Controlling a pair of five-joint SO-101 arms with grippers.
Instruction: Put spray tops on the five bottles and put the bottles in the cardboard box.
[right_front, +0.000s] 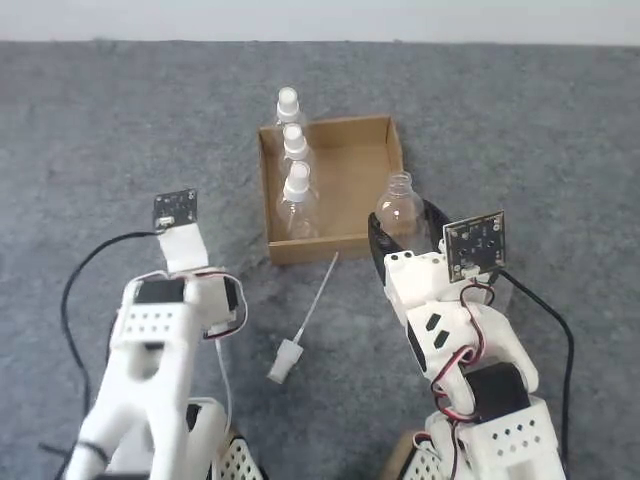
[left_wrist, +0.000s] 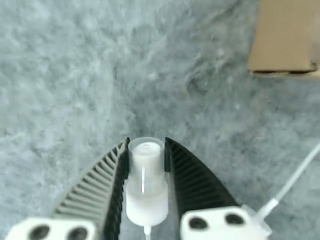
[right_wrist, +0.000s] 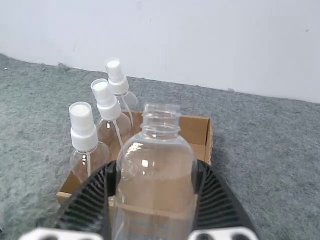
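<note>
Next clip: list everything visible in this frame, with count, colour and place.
box: one, brown cardboard, on the carpet beyond both arms.
capped bottles: three, clear with white spray tops, upright in a row along the box's left wall.
open bottle: one, clear, no top, upright just outside the box's right wall.
held top: one, white, between the left hand's fingers.
loose top: one, white with a long tube, lying on the carpet in front of the box.
carpet: grey, under everything.
left hand: black fingers, shut on the held top.
right hand: black fingers, shut on the open bottle.
</note>
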